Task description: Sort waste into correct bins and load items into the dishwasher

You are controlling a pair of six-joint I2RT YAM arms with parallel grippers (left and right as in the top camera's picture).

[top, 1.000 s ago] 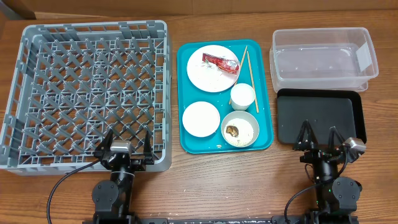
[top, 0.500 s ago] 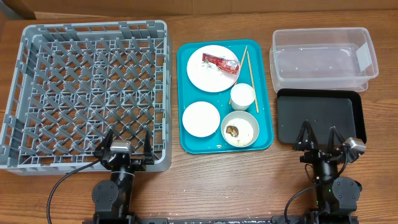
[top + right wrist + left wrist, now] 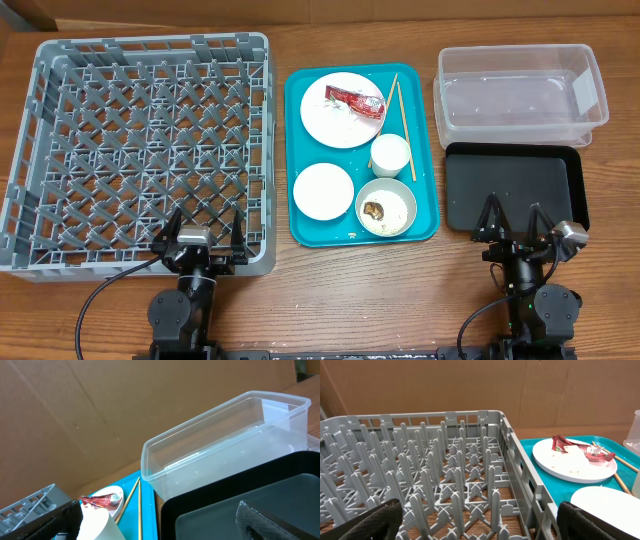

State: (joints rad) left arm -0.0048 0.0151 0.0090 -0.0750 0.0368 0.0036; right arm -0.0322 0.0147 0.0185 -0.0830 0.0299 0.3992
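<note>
The wrapper (image 3: pixel 355 100) lies far and left of the right pincer (image 3: pixel 512 210), long axis roughly left-right; both it and the left pincer (image 3: pixel 207 218) stand wide, empty.

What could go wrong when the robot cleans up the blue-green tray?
The two thin wooden chopsticks lie beside the small white cup, so grabbing them might tip it. The pale round bowl holds a small brown food lump; racked unemptied, food could drop through the grey lattice dish rack. The crumpled red-and-white wrapper sits on the larger round white plate and could slide off.
</note>
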